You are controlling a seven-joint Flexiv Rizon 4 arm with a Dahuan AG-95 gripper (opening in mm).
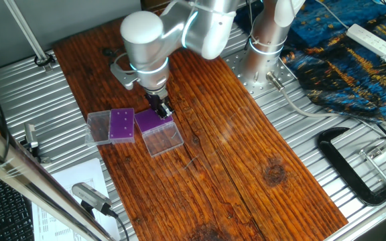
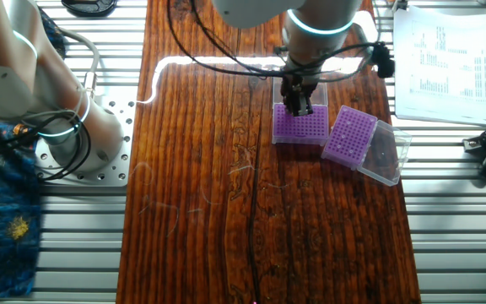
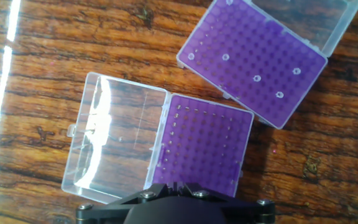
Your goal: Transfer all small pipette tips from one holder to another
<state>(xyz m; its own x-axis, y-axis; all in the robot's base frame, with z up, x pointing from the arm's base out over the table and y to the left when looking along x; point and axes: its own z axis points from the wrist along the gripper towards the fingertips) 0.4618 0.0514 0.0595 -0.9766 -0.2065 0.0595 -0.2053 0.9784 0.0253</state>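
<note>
The lighter-purple boxy holder [image 3: 207, 149] lies below the hand, its big clear lid [image 3: 114, 146] hinged open to the left. I see no tips in its holes. The darker, flatter rack [image 3: 253, 56] sits up and to the right with its lid [image 3: 303, 15] open. Several small pipette tips [image 3: 257, 79] stand scattered in it as pale rings. My gripper [image 1: 164, 112] hangs just over the boxy holder [image 1: 151, 122], beside the flat rack [image 1: 121, 125]. Its fingers [image 3: 180, 185] meet at the frame's bottom edge, shut, with nothing visible between them. From the other side the gripper [image 2: 298, 108] covers the holder's [image 2: 302, 127] far edge.
The racks rest on a wooden board [image 1: 246, 161] over a slatted metal table. A black clamp [image 1: 354, 167] lies at the right, the arm's base [image 1: 267, 47] behind, and printed papers [image 2: 441, 59] beyond the flat rack [image 2: 348, 135].
</note>
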